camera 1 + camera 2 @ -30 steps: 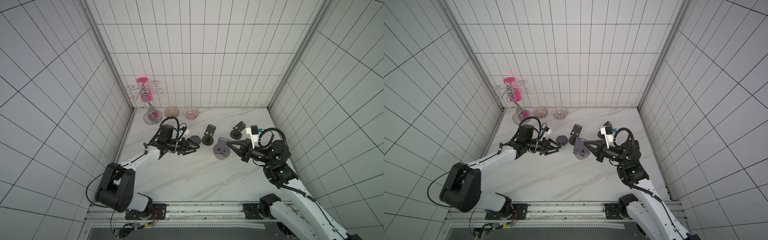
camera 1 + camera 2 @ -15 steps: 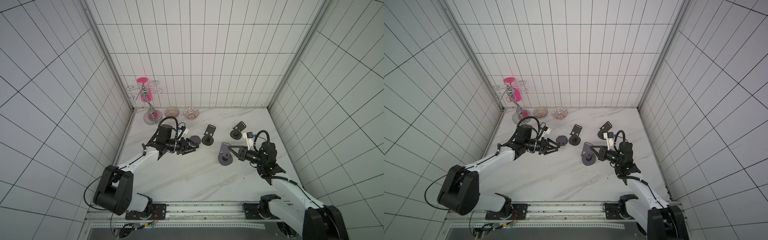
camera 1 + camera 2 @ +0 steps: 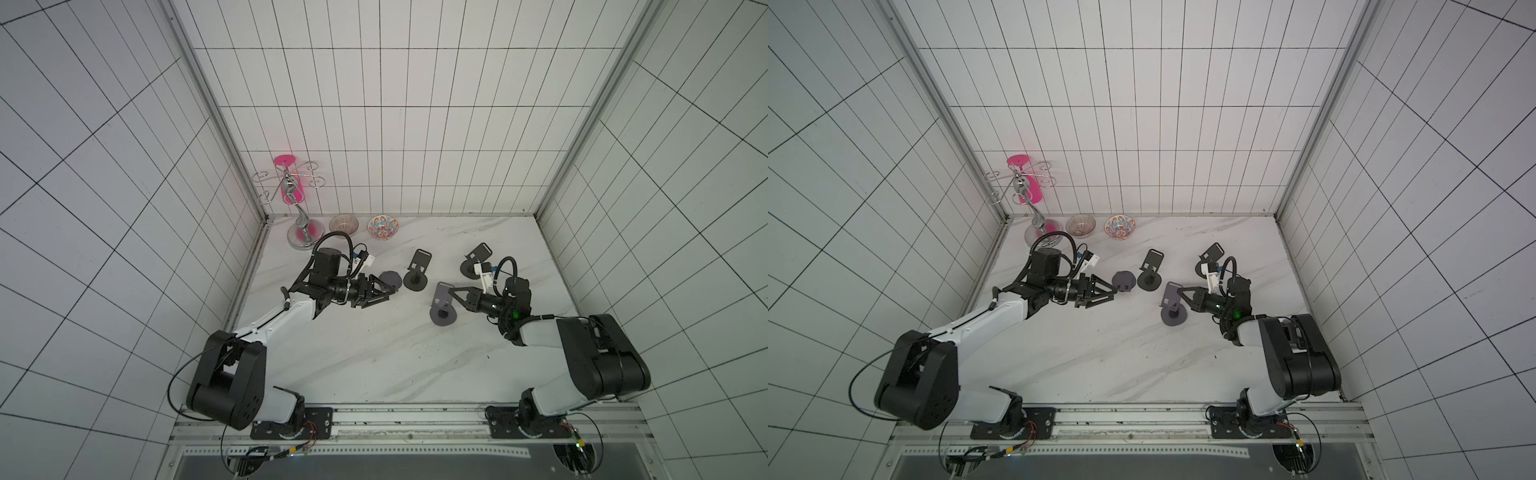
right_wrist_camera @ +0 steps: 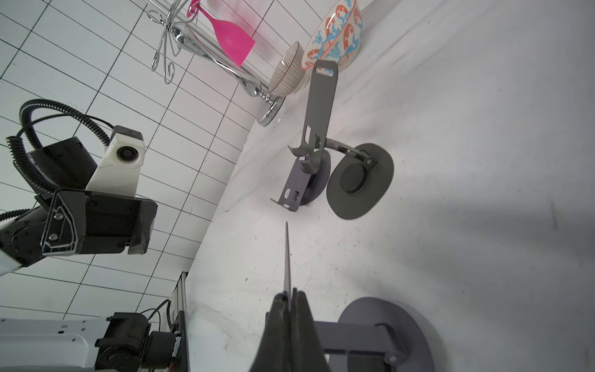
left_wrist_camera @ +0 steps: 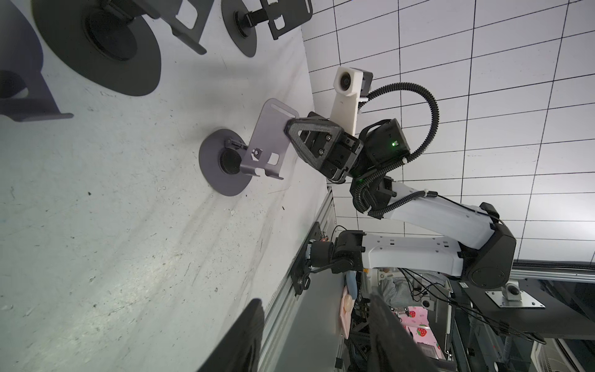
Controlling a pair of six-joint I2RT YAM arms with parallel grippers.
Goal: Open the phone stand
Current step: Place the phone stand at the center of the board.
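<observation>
- The right claw point(image 3: 454, 290) sits nearest the rail and is clenched on the thin back plate point(image 5: 273, 128) of the grey phone stand point(image 3: 443, 309). In the right wrist view the plate's edge runs straight out from between the pinched fingertips.
- The phone stand is on the marble table point(image 3: 374, 365), right of centre. Its round base point(image 3: 444, 319) appears to lie flat and its plate is tipped up off the base on a short hinged arm.
- My judgement is that the opening step is under way. The plate is raised, but it stands lower and closer to its base than on the black stands behind.
- The next move likely calls for opening the right claw and letting go of the plate (nothing pins the base, so it could slide or lift with any further pull).
- The left claw point(image 3: 382, 294) hovers further back at centre-left, spread and empty, and could press the base down.
- Just beside its tips is a second grey stand point(image 3: 390, 280); I cannot tell whether they touch.
- Beyond it are an opened black stand point(image 3: 417, 274) and another black stand point(image 3: 478, 254) behind the right wrist.
- Against the back wall are a striped bowl point(image 3: 344, 223), a patterned bowl point(image 3: 382, 227) and a chrome rack point(image 3: 301, 232) holding a pink glass point(image 3: 286, 195).
</observation>
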